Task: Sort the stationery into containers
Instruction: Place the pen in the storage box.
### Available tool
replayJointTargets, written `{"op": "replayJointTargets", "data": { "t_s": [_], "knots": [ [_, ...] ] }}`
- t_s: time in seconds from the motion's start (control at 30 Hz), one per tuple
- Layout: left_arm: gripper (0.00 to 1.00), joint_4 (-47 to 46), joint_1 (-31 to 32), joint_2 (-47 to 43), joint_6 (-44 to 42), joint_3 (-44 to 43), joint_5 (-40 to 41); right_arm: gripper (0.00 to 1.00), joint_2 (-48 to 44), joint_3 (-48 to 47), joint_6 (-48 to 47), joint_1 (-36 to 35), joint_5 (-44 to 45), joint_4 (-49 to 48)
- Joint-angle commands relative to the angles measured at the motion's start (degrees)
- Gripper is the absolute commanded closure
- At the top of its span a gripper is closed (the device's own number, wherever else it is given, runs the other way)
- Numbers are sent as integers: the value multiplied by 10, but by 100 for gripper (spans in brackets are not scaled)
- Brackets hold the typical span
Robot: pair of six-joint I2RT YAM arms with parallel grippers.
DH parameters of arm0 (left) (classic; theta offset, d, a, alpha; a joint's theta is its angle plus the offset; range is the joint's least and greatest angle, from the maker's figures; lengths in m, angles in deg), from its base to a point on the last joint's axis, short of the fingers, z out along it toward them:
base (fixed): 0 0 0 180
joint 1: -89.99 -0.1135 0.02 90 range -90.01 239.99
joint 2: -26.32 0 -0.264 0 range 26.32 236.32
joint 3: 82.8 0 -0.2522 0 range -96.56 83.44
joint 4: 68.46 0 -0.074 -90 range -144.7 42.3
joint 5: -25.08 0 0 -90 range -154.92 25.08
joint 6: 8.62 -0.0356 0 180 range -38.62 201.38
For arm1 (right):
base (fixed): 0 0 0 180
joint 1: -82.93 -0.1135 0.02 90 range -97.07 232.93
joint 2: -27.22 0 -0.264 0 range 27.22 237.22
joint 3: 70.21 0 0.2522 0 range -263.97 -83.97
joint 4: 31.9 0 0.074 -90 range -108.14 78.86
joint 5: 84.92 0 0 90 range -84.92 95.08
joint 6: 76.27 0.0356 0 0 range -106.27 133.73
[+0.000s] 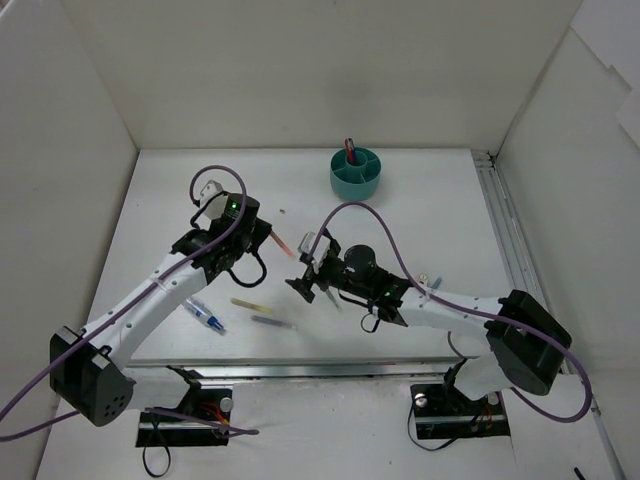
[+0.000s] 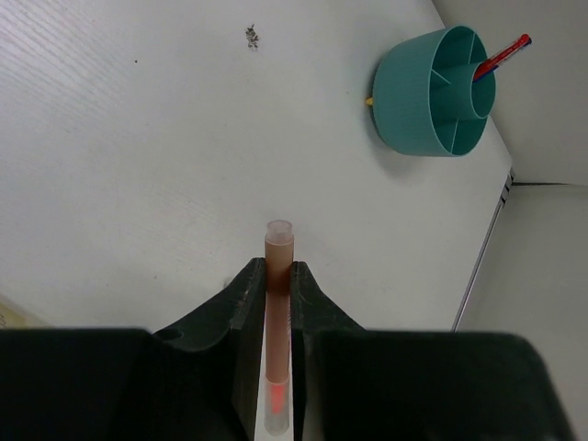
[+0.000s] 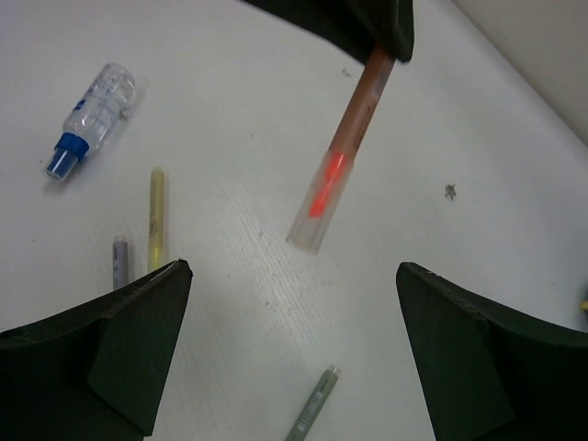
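My left gripper (image 2: 278,272) is shut on an orange pen (image 2: 278,303) with a clear cap, held above the table. In the right wrist view the same orange pen (image 3: 344,152) hangs just ahead of my right gripper (image 3: 294,276), which is open and empty. The teal container (image 1: 356,172) stands at the back of the table with a red pen (image 2: 501,57) upright in it. A yellow pen (image 3: 156,216), a grey pen (image 3: 119,262), a small clear bottle with a blue cap (image 3: 92,115) and a grey-green pen (image 3: 310,413) lie loose on the table below the grippers.
White walls enclose the table on three sides. A metal rail (image 1: 505,240) runs along the table's right edge. A small dark speck (image 2: 252,35) lies on the surface between the arms and the teal container (image 2: 432,92).
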Motion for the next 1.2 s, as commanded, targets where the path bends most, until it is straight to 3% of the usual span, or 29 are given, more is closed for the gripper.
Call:
{"op": "replayJointTargets", "data": {
  "t_s": [0.0,0.17,0.33,0.6,0.67,0.7,0.8,0.97,1.03,1.1,1.17],
  "knots": [
    [100,-30,2,-29,32,2,-1,9,15,-35,-15,-10,25,-112],
    [100,-34,2,-36,29,6,-9,21,37,-54,-27,-13,33,-124],
    [100,-42,7,-39,24,11,-18,46,56,-66,-28,-14,66,-136],
    [100,-41,7,-30,27,13,-18,50,55,-67,-24,-16,67,-163],
    [100,-39,12,-29,26,13,-19,55,55,-67,-19,-15,69,-165],
    [100,-38,12,-29,28,13,-19,64,56,-68,-19,-15,71,-167],
    [100,-41,12,-32,28,15,-20,79,56,-69,-16,-15,89,-166],
    [100,-59,12,-37,8,18,-21,94,55,-64,-21,-15,98,-166],
    [91,-62,12,-36,-4,17,-24,100,51,-63,-27,-13,98,-165],
    [72,-64,12,-33,-25,15,-28,100,45,-65,-31,-11,106,-164],
    [61,-69,12,-32,-41,16,-32,100,41,-61,-39,-6,112,-163]
  ]
}}
